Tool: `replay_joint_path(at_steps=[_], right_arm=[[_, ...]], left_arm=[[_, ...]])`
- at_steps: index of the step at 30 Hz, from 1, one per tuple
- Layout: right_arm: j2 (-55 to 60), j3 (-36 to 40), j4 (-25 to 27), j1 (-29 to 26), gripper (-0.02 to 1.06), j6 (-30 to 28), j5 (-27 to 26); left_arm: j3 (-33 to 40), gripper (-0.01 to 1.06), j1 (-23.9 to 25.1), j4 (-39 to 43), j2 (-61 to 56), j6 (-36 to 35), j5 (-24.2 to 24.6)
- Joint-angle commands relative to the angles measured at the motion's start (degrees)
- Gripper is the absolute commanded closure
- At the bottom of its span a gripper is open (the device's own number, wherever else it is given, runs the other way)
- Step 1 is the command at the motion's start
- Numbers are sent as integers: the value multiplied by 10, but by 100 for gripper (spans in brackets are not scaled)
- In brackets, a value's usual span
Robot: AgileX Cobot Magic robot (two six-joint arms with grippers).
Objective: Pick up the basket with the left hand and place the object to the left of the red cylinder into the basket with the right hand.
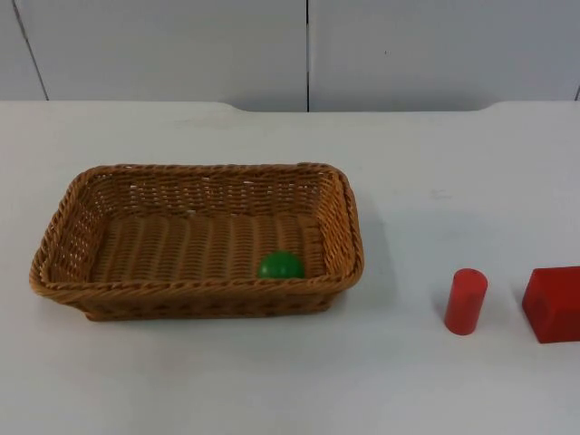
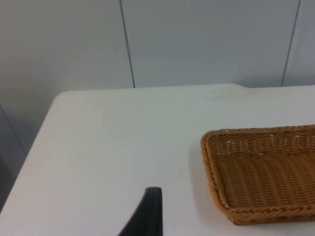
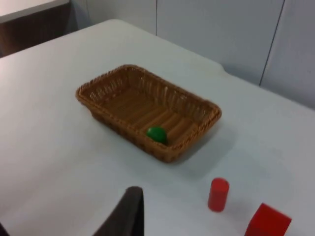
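Note:
A brown wicker basket [image 1: 54, 245] rests on the white table, left of centre. Inside it, near the front right corner, lies a green ball [image 1: 280, 265]. A red cylinder [image 1: 466, 301] stands upright to the right of the basket. My left gripper [image 2: 150, 211] hangs above the table's left side, well apart from the basket [image 2: 209, 167]. My right gripper [image 3: 129, 211] is raised above the table's front, looking at the basket [image 3: 118, 125], the ball [image 3: 156, 134] and the cylinder [image 3: 218, 194], touching none of them.
A red cube [image 1: 553, 304] sits just right of the cylinder, at the table's right side; it is also in the right wrist view [image 3: 268, 221]. The grey partition wall [image 1: 308, 50] closes the table at the back.

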Motion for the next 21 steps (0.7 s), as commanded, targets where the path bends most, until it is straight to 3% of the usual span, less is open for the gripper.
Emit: replay_joint_path(at_steps=[1, 4, 6, 10, 21], right_arm=[[-22, 27, 0, -4, -1, 18, 10], [-45, 49, 0, -4, -1, 37, 25], [-73, 60, 0, -4, -1, 46, 53], [-96, 64, -1, -4, -1, 33, 80], [-96, 76, -1, -1, -1, 41, 77]], left_arm=[[14, 14, 2, 15, -31, -21, 11], [24, 14, 2, 31, -45, -41, 28], [28, 14, 2, 56, -45, -54, 68], [29, 14, 2, 70, -45, -54, 79], [29, 14, 2, 85, -45, -54, 70]])
